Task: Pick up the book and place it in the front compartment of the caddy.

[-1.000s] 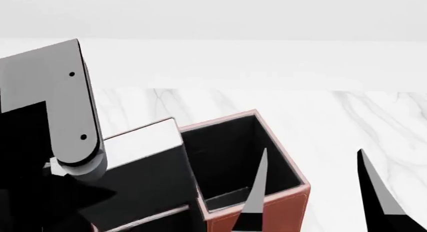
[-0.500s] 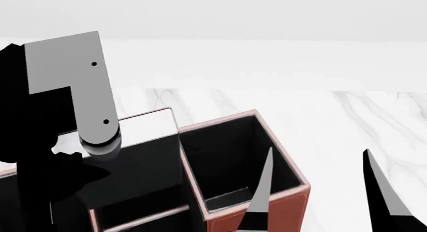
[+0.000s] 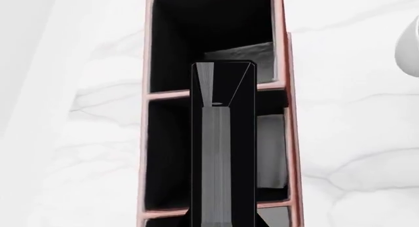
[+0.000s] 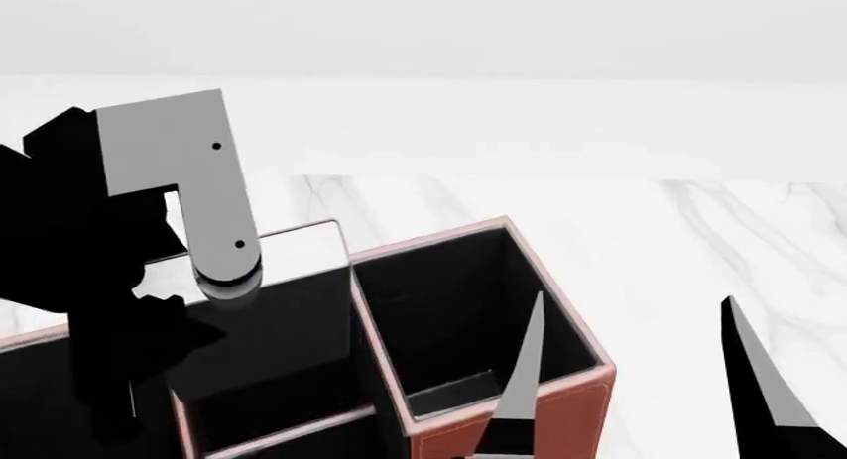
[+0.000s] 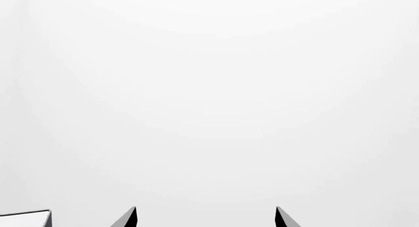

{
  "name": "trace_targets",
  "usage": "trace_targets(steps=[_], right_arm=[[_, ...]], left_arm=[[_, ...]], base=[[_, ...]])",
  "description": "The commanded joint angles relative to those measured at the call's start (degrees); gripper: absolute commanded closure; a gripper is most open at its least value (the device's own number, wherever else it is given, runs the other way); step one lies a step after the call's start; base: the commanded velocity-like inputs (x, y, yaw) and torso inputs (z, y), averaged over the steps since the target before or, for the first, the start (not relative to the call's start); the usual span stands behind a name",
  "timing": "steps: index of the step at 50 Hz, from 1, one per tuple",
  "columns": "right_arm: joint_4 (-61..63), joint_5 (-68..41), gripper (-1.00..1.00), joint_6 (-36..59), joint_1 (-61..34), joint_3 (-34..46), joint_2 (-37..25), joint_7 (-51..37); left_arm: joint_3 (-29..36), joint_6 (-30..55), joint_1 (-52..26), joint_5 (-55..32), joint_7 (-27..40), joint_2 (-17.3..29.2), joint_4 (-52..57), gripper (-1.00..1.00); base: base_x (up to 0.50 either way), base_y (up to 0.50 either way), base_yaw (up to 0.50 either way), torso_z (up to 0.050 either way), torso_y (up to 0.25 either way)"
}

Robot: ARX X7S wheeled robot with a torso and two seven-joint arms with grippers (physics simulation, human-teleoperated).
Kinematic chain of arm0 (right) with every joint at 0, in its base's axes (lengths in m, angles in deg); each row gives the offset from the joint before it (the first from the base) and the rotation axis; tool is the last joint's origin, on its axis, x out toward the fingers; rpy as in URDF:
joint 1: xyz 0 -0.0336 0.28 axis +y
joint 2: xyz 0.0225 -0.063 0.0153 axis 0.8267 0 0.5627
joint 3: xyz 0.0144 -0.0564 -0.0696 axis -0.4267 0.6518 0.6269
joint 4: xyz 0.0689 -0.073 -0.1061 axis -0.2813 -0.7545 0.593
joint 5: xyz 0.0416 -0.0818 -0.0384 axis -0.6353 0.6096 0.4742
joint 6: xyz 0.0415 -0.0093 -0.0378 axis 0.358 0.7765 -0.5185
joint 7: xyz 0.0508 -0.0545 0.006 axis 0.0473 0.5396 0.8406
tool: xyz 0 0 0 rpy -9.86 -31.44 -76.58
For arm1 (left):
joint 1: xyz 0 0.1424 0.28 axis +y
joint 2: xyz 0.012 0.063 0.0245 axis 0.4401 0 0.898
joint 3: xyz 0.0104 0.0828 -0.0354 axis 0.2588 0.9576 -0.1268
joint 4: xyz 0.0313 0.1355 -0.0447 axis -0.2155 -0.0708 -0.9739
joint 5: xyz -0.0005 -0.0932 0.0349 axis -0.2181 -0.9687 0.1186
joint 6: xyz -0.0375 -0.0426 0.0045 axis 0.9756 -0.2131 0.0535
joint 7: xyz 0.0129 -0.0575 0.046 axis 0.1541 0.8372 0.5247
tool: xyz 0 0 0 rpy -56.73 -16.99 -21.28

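A: A white marble-veined tabletop under a blank pale backdrop. What's the left arm doing?

B: The left gripper hangs over the reddish-brown leather-look caddy with black lining. The thin black book with its white page edge stands on end directly below it, partly down among the compartments. I can't see the fingers, so I can't tell whether they are clamped on it.

A: How to finish well?

B: Keep the book upright, check it clears the dividers beneath the gripper, confirm which slot is the front one, then lower and release.

A: The right?

B: The right gripper is idle beside the caddy, fingers spread, nothing between them.
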Motion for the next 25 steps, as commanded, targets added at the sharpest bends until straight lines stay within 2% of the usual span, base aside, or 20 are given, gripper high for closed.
trace_targets(steps=[1,25], right_arm=[[-0.4,-0.1,-1.00,-0.3,0.0,0.1,-0.1,-0.1],[-0.9,-0.5,-1.00,-0.9,0.1,0.0,-0.5,-0.3]], left_arm=[[1.3,-3.7,1.2,5.2,-0.7,-0.2,-0.7,1.00],[3.1,-7.8,5.7,8.6,-1.1,-1.3,-5.3,1.00]], base=[[0.00,0.00,0.00,0.000,0.000],[0.00,0.00,0.00,0.000,0.001]])
